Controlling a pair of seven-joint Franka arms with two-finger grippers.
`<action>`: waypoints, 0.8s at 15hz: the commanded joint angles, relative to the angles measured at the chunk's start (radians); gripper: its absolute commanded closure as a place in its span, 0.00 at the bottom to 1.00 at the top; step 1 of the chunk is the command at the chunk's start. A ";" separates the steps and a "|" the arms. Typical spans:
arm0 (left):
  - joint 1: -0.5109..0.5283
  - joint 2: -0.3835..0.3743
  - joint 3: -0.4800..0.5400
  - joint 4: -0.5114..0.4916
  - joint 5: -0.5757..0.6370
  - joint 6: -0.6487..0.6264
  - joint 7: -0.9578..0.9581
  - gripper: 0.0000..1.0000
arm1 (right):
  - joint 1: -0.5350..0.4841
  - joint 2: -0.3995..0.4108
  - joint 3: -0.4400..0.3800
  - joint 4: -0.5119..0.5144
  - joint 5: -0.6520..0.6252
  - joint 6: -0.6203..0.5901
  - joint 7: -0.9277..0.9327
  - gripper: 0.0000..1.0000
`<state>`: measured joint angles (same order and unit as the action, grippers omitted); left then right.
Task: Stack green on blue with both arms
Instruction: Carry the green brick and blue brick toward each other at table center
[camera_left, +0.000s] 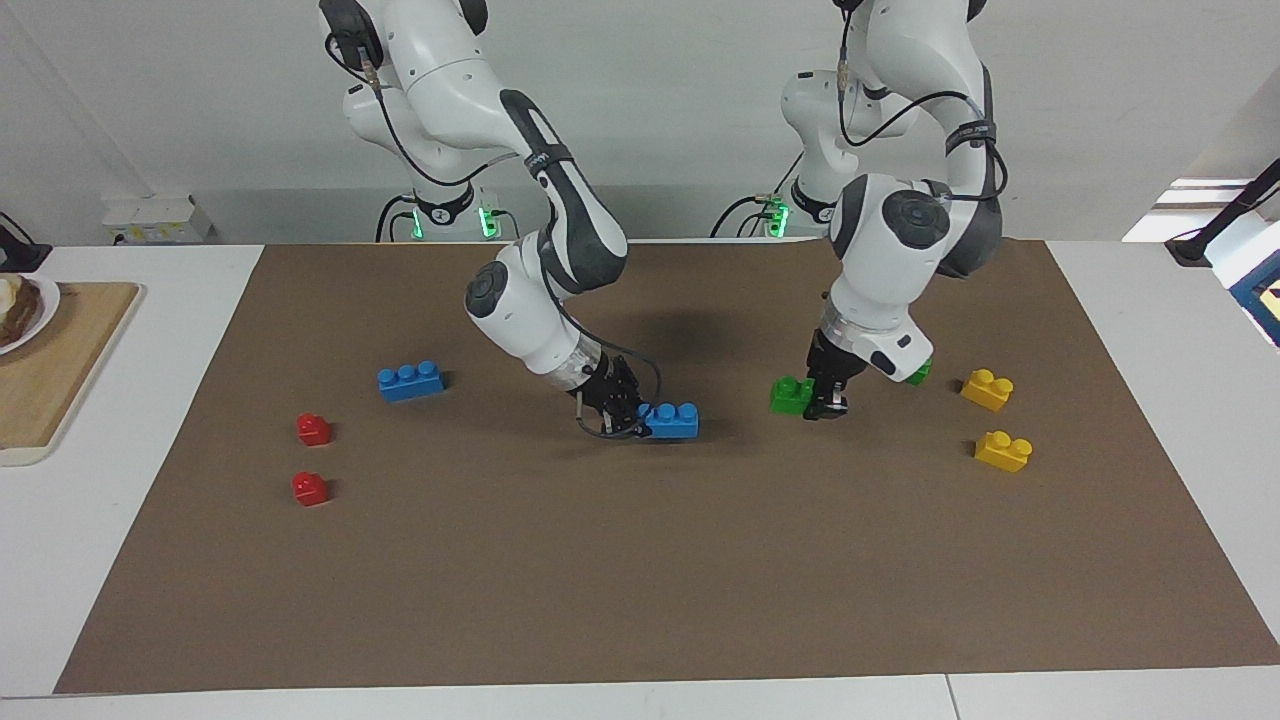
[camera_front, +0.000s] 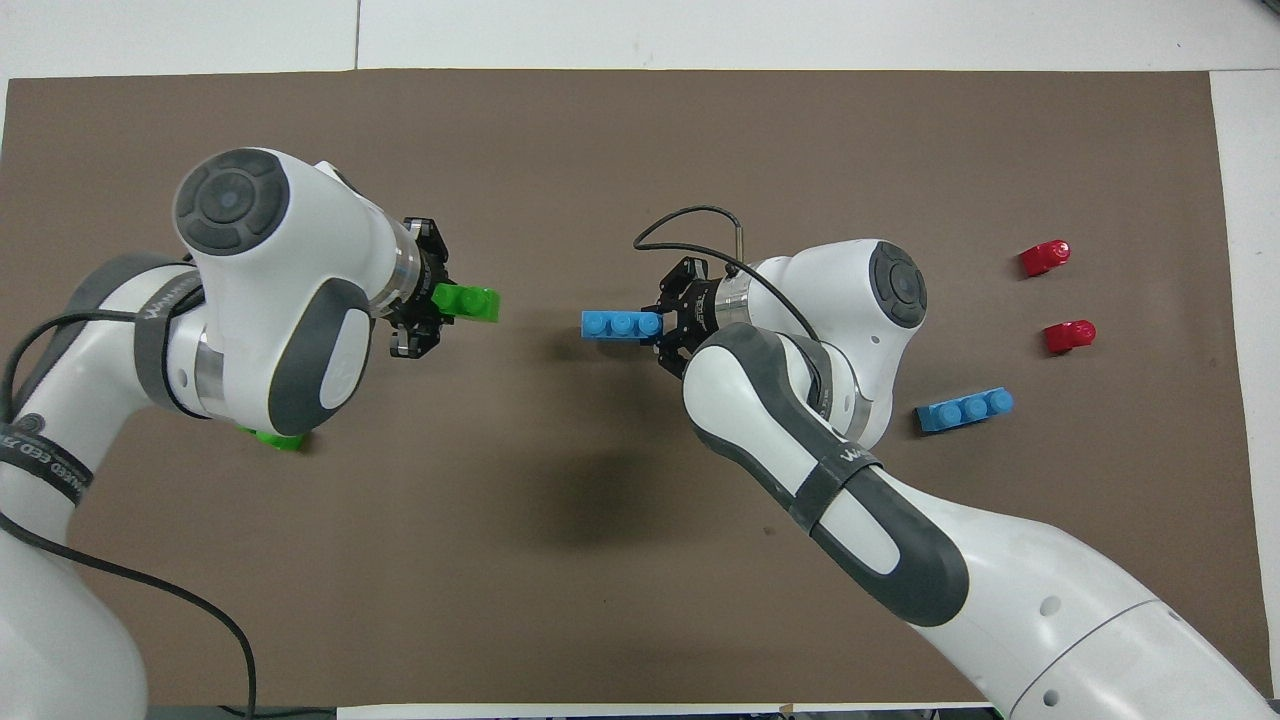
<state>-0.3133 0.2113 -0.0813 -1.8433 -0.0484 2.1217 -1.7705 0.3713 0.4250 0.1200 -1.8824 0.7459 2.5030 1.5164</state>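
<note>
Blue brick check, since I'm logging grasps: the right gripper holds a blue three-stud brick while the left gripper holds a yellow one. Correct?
Not quite. The left gripper holds a green brick, not yellow, as the overhead view shows. The right gripper does hold the blue three-stud brick.

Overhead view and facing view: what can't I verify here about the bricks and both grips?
- Second green brick: overhead, mostly under the left arm; facing, only a sliver beside the wrist.
- Both yellow bricks: hidden overhead by the left arm.
- Whether the held blue brick rests on the mat or hangs just above it: not readable.
- Left gripper contact on the held green brick: hidden by its own jaws.
</note>
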 joint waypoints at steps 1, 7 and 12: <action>-0.070 -0.015 0.017 -0.004 0.053 -0.009 -0.125 1.00 | -0.008 -0.041 0.007 -0.061 0.026 0.019 0.008 1.00; -0.193 -0.018 0.017 -0.040 0.102 0.052 -0.286 1.00 | -0.005 -0.037 0.007 -0.066 0.026 0.023 0.030 1.00; -0.243 0.022 0.015 -0.056 0.154 0.128 -0.388 1.00 | 0.021 -0.029 0.007 -0.075 0.026 0.057 0.031 1.00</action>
<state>-0.5318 0.2193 -0.0807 -1.8800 0.0675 2.1998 -2.1074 0.3761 0.4180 0.1222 -1.9196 0.7459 2.5184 1.5396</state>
